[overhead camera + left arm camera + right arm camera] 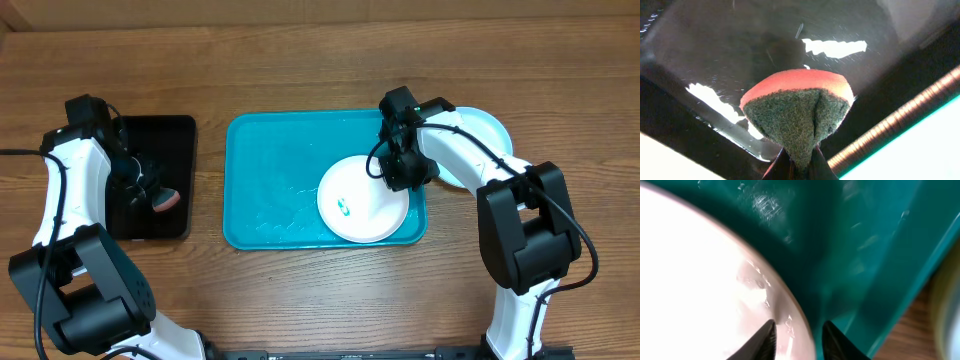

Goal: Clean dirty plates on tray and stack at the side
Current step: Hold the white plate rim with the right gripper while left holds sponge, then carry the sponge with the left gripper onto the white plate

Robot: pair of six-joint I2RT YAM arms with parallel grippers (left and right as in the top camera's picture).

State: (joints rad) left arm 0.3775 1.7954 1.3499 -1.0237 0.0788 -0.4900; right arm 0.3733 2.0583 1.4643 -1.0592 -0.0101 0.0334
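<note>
The white plate [365, 210] lies at the right end of the turquoise tray [270, 170], with a small teal smudge [345, 207] on it. My right gripper [400, 172] is at the plate's far right rim. In the right wrist view its fingers [799, 340] are open and straddle the rim of the white plate [690, 280], one over the plate and one over the tray [855, 255]. The light blue plate [490, 128] lies on the table right of the tray, partly under my right arm. I cannot make out the yellow-green plate. My left gripper [800, 167] is shut on a sponge [795, 105].
A black tray [170, 135] stands left of the turquoise tray. My left gripper [150, 192] holds the orange and green sponge [168, 200] over the black tray's wet, shiny floor [715, 40]. Wooden table surrounds both trays.
</note>
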